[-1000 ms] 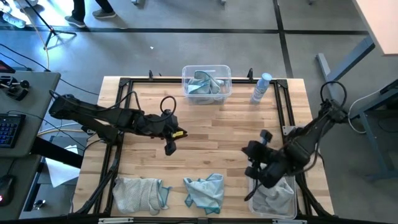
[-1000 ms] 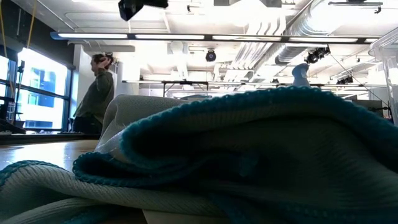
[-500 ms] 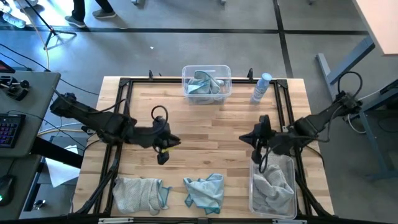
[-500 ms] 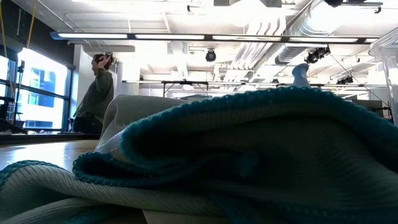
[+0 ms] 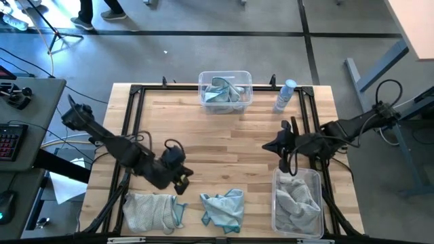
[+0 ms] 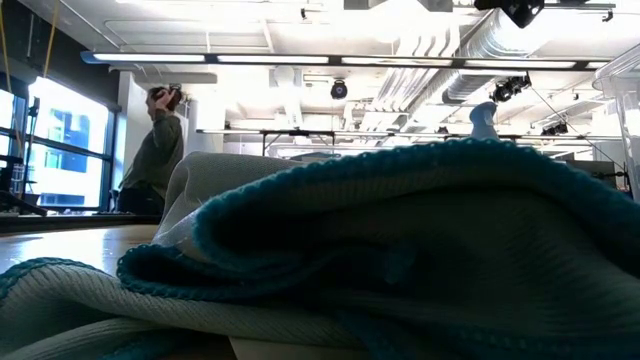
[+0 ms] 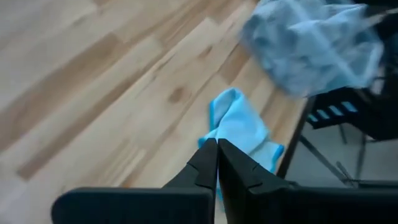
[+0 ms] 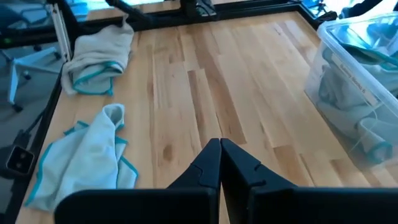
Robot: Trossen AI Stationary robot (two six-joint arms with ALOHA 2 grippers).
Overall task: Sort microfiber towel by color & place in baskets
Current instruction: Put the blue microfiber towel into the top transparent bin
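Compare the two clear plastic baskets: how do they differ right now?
The clear plastic basket at the table's far edge holds pale teal-blue towels; the clear plastic basket at the near right corner holds a light grey towel. The right gripper, jaws shut, hovers just beyond the near-right basket; neither arm is close to the far one. Both are see-through rectangular tubs, upright.

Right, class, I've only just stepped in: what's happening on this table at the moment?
A two-armed robot is sorting cloths into clear tubs. The left end effector, shut and empty, hangs just beyond the grey towel near the table's front edge, beside a teal towel. The right end effector, also shut and empty, is just beyond the front-right basket, which holds grey cloths. The far basket holds teal ones. Two towels remain unsorted.
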